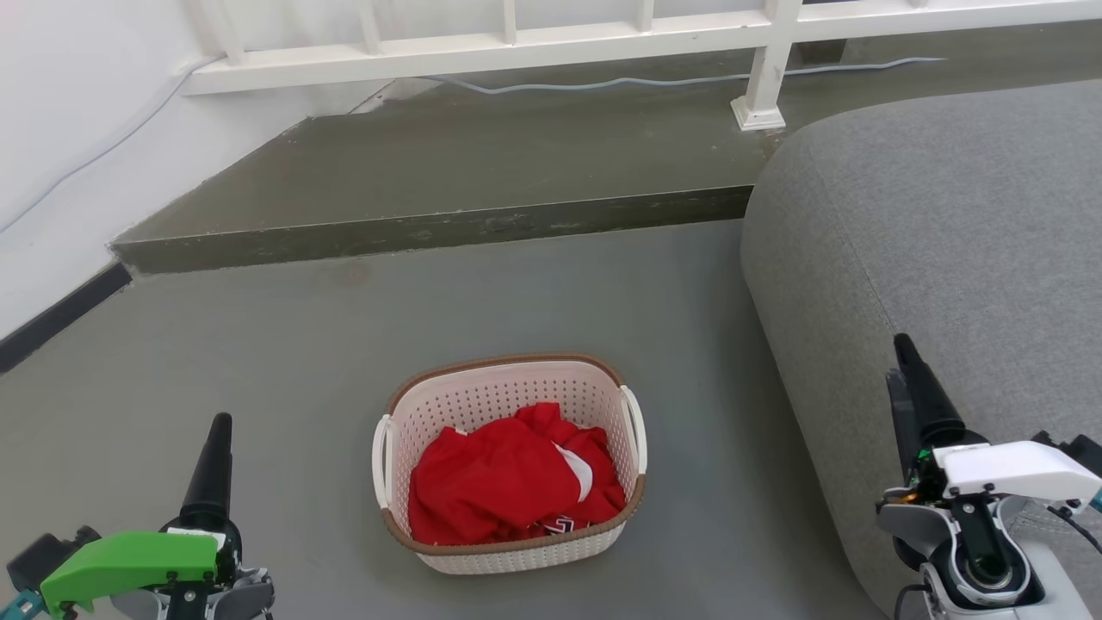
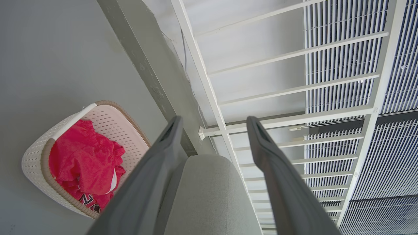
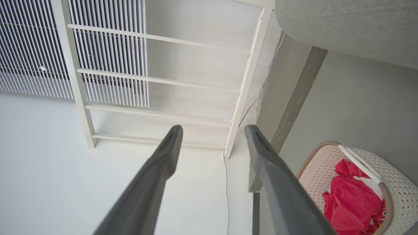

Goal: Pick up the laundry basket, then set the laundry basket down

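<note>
Left pincer [image 2: 213,119] and right pincer [image 3: 213,128] agape, empty; laundry basket [image 1: 516,392] bottom hidden under red cloth [image 1: 508,478].

A home: grey sofa [image 1: 930,224], laundry basket [image 1: 482,398], railing [image 1: 516,40]

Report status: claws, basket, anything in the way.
Left claw open, right claw open, both empty. Basket on floor between them, red cloth inside. Sofa beside right claw; nothing blocking basket.
</note>
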Available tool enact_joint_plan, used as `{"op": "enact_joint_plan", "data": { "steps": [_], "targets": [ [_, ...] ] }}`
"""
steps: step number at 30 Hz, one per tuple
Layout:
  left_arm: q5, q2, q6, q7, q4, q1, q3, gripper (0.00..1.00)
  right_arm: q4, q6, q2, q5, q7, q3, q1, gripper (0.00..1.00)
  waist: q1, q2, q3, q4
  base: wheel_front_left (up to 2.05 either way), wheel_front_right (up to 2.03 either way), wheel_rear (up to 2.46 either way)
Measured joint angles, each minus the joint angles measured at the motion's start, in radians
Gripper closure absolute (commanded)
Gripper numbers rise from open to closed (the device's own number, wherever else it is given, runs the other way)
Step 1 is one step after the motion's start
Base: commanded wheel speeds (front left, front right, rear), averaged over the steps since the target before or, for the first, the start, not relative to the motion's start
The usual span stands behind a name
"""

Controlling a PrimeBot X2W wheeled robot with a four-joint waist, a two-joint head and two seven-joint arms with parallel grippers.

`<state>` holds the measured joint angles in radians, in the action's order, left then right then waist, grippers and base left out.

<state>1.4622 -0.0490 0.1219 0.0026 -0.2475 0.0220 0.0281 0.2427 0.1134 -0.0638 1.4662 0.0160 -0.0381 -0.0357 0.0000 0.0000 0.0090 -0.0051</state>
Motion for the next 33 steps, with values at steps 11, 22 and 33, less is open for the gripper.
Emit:
{"op": "enact_joint_plan", "data": {
  "steps": [11,22,33],
  "targets": [
    [-0.187,-0.037,0.000,-0.040,0.011,0.001,-0.034,0.00,-0.005,0.000,-0.031,-0.151,0.037,-0.076,-0.021,0.00,0.0000,0.0000,0.002,-0.005,0.00,0.00,0.00],
    [-0.393,-0.046,-0.014,-0.080,0.046,0.005,-0.060,0.00,-0.004,0.000,-0.046,-0.326,0.072,-0.139,-0.043,0.00,0.0000,0.0000,0.002,-0.008,0.00,0.00,0.00],
    [-0.626,-0.066,-0.072,-0.120,0.065,0.005,-0.083,0.00,-0.022,-0.029,-0.050,-0.523,0.111,-0.163,-0.065,0.00,0.0000,0.0000,0.000,-0.012,0.00,0.00,0.00]
  ]
}}
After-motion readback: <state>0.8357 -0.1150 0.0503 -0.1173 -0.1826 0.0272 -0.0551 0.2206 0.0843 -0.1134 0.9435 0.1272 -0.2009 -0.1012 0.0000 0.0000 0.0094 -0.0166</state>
